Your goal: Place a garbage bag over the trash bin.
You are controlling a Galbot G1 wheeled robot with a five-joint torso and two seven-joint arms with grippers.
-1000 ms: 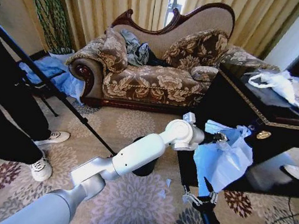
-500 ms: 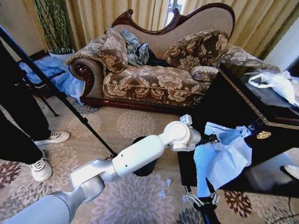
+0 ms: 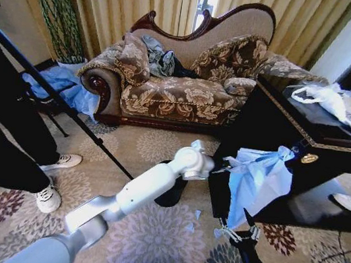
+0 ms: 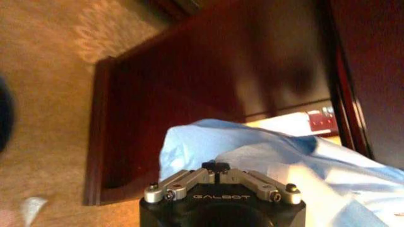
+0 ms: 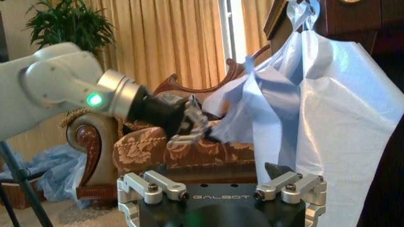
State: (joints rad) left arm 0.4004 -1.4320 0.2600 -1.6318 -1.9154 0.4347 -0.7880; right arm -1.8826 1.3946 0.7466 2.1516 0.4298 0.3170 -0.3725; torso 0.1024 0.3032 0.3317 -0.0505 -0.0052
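Carpet-side, left pincer (image 3: 224,164) tugged garbage bag (image 3: 257,184) leftward — taut.

dark cabinet (image 3: 306,152) crowds the garbage bag (image 3: 257,184); carpet (image 3: 146,233) lies open

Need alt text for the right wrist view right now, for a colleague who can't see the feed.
The pale blue garbage bag hangs beside a dark cabinet, the left pincer pinching its edge from the side. The right pincer sits open below, one finger at the bag's lower edge. A patterned sofa and curtains lie behind.
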